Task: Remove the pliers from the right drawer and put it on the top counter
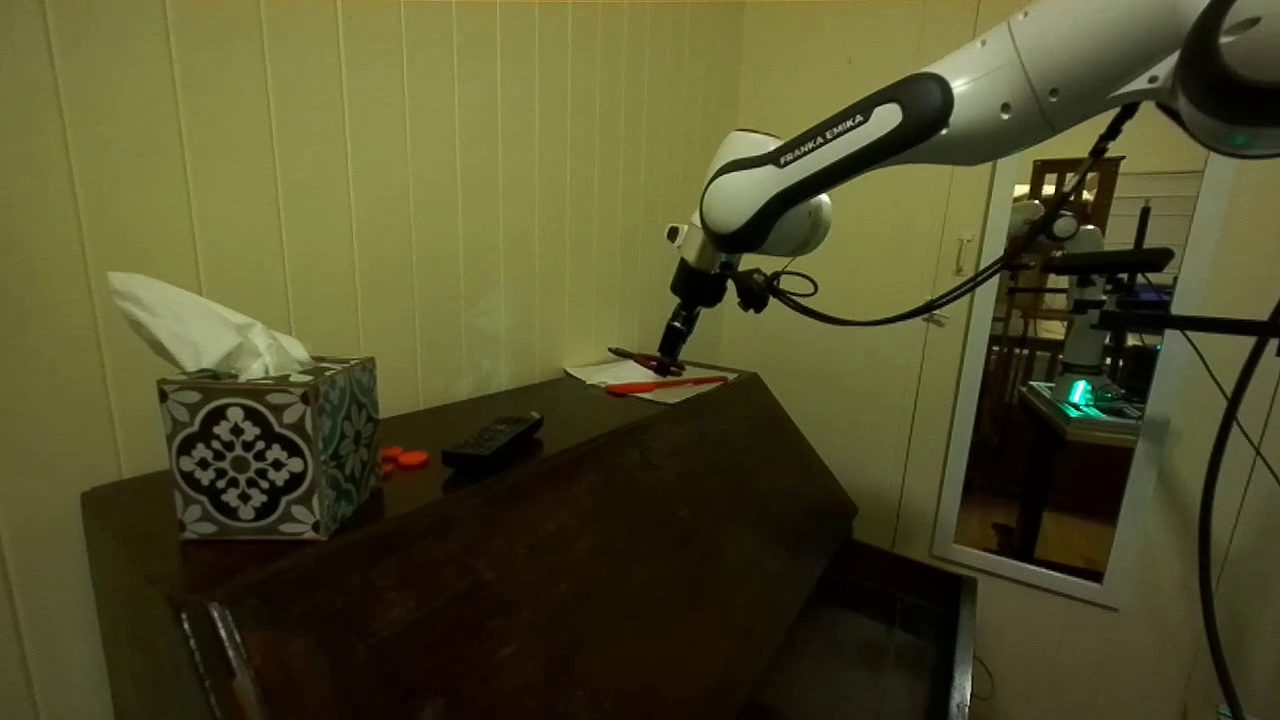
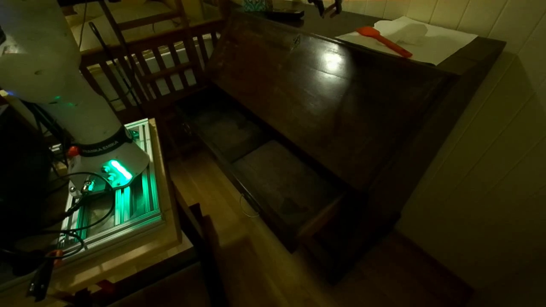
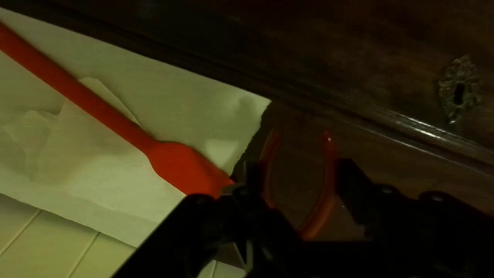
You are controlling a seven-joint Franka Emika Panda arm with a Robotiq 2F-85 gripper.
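Observation:
The pliers point(image 3: 329, 173) have red handles that show between my fingers in the wrist view; their head is hidden there. My gripper point(image 3: 299, 177) is shut on the pliers, with one finger against the outside of each handle. In an exterior view the gripper point(image 1: 668, 368) and pliers point(image 1: 643, 358) are at the far end of the top counter point(image 1: 570, 412). They also show at the upper edge of an exterior view, the gripper point(image 2: 329, 7) over the dark counter point(image 2: 356, 22). I cannot tell whether the pliers touch it. The right drawer point(image 2: 281, 175) stands open below, with nothing clearly visible inside.
A red spatula point(image 3: 115, 119) lies on white paper point(image 3: 185, 100) on the counter, close to the gripper. A black remote point(image 1: 492, 440), orange discs point(image 1: 411, 458) and a patterned tissue box point(image 1: 250, 455) stand farther along. A panelled wall point(image 1: 520, 200) runs behind.

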